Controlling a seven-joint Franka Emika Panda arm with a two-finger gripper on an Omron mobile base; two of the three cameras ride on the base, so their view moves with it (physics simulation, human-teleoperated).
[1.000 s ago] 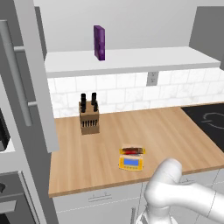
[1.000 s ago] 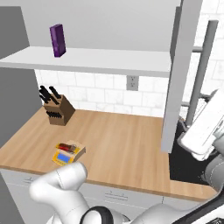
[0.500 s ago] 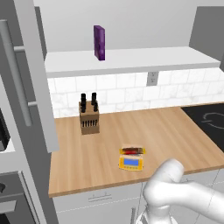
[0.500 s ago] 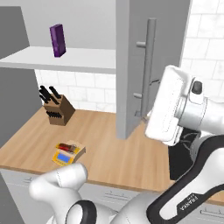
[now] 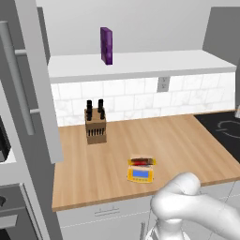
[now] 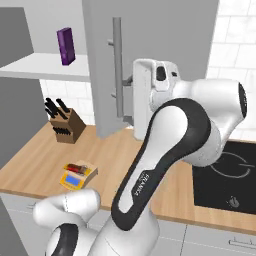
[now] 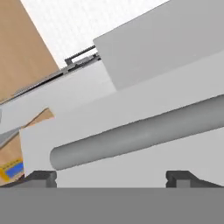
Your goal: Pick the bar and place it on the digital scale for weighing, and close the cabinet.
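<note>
Two fingertips of the gripper stood wide apart, holding nothing, pressed close against a cabinet door right by its long grey handle. The bar lay across the top of the scale on the wooden counter, well apart from the knife block. A purple box stood upright on the white shelf.

Both base views overlook the counter; hand view hugs the cabinet.

Cabinet handle beyond open gripper
</note>
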